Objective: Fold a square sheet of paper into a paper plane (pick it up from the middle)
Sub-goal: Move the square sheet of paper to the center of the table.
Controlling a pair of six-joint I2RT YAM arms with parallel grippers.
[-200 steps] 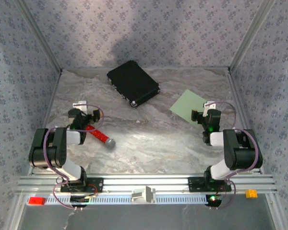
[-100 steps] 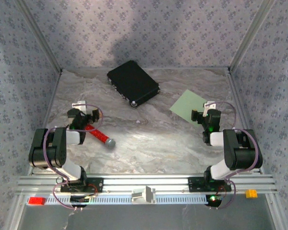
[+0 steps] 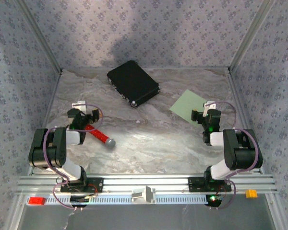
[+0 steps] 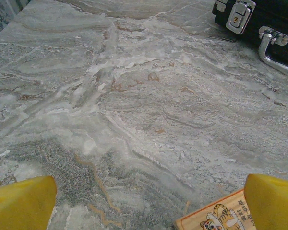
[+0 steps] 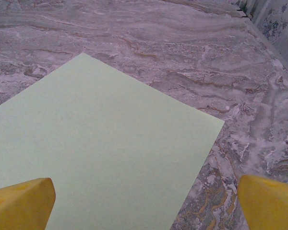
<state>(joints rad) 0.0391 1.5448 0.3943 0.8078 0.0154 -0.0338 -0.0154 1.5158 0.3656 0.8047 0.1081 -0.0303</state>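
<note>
Sheet: square sheet of paper (image 3: 188, 101) flat, right of centre, top view.
Right gripper (image 5: 145, 201): spread wide, empty, over sheet's near edge.
Left gripper (image 4: 146, 203): spread wide, empty, left side.

Seen from the right wrist, the square sheet of paper (image 5: 101, 143) runs off the left and bottom edges. From the left wrist, the black case (image 4: 273, 19) is clipped by the top-right corner, and a printed wooden block (image 4: 213, 219) is cut by the bottom edge
</note>
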